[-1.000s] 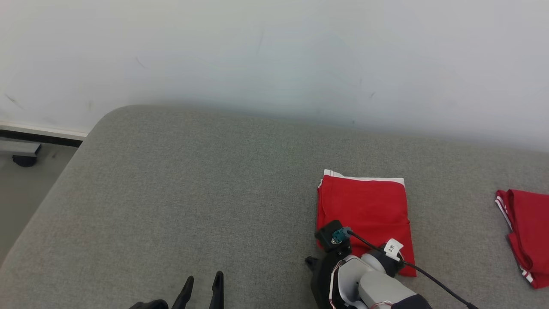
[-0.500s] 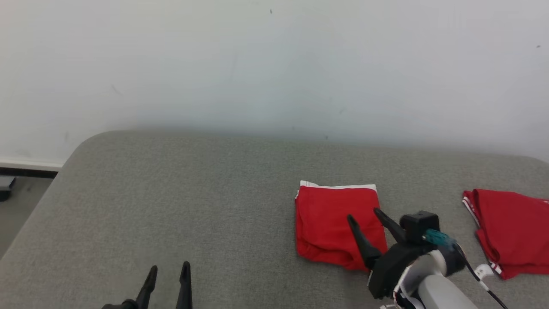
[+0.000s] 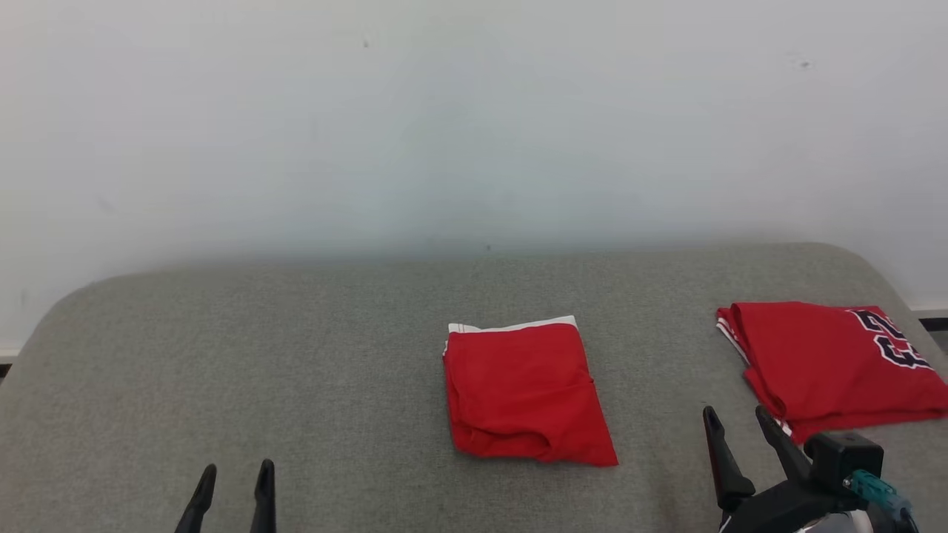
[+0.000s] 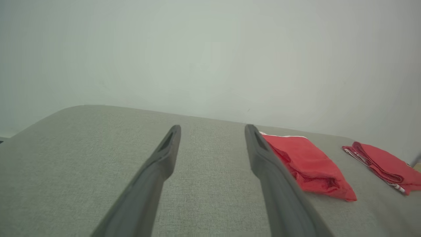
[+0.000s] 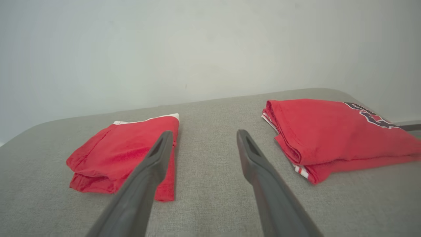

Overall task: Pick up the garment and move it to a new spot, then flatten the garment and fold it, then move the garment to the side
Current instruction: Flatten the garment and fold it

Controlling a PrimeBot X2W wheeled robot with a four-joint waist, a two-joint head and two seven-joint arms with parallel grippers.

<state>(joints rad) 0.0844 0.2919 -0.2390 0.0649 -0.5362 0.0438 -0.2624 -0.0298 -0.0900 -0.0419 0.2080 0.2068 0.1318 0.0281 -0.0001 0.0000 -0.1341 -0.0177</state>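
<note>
— Two sets of fingers. What is each doing?

— Both are spread and empty. My left fingers (image 3: 264, 481) hover over bare bench (image 3: 296, 370). My right fingers (image 3: 722, 455) hang parted above the bench too, touching no cloth.

— Where is the garment?

— The red garment (image 3: 526, 392) lies folded into a compact block with a white band along its far edge. It is ahead of both sets and between them: to the right of my left fingers, to the left of my right ones. A second folded red jersey (image 3: 829, 363) with dark lettering sits ahead and right of my right fingers, well apart from the garment.

— Which step, then?

— I judge the flattening and folding done. Moving it to the side looks done too.

— What does that call for?

— I would draw both hands back and leave the garment where it lies.
</note>
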